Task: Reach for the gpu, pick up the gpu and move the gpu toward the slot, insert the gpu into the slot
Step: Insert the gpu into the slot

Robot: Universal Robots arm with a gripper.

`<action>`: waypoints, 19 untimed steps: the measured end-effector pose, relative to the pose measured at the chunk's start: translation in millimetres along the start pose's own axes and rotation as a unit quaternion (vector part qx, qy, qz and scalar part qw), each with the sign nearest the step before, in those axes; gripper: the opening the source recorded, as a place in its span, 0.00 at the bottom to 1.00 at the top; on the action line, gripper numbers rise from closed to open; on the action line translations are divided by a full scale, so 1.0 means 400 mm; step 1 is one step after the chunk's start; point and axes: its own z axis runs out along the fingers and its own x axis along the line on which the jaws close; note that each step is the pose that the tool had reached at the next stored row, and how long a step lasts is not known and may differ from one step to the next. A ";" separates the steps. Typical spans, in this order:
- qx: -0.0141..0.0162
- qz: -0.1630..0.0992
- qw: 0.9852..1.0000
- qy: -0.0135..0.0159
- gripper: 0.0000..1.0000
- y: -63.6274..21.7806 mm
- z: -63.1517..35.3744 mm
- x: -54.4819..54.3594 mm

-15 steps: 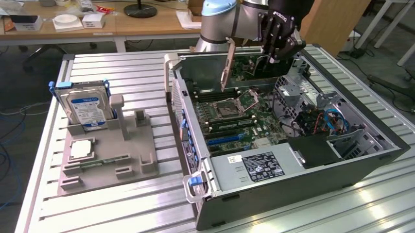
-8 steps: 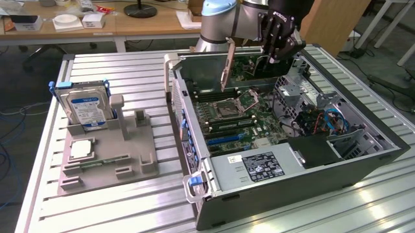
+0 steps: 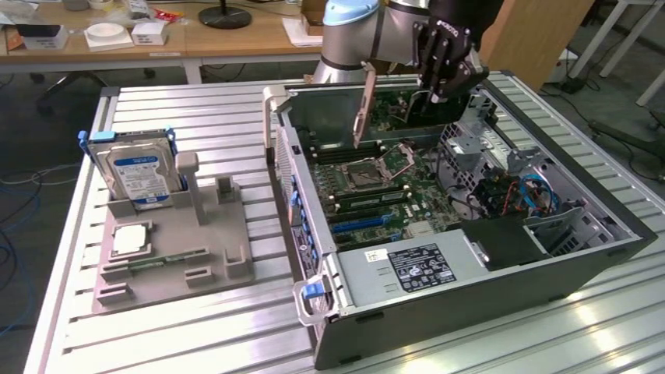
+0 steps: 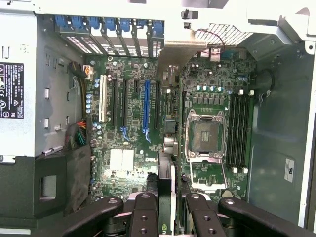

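Gripping thin dark gpu card (image 3: 363, 109) with metal end bracket, hand (image 3: 449, 78) clamped on it, edge-down over open grey computer case (image 3: 582, 257), 12 o'clock in exterior view. Looks offset from long blue plastic slot (image 4: 146, 106) toward square metal-framed socket (image 4: 205, 136). Risk: seating in neighbouring black connector (image 4: 157, 106) if lowered skewed. Lateral offset readable from wrist view; height above green motherboard (image 3: 390, 195) from exterior view.

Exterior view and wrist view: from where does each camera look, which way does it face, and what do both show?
Exterior view: off the arm, raised beside the table, looking down into the open computer case; the arm and the claw holding the gpu show.
Wrist view: on the wrist, looking down along the claw and gpu onto the motherboard.
Both share: claw, gpu, motherboard, processor socket.
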 end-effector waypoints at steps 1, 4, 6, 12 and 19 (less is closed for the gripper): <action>0.002 0.000 1.000 0.000 0.27 0.000 0.001 -0.001; 0.009 0.002 1.000 0.000 0.27 0.004 0.002 -0.003; 0.011 0.010 1.000 0.000 0.27 0.004 0.005 -0.004; 0.012 0.017 1.000 0.000 0.27 0.005 0.009 -0.004; 0.012 0.017 1.000 0.000 0.27 0.006 0.029 -0.004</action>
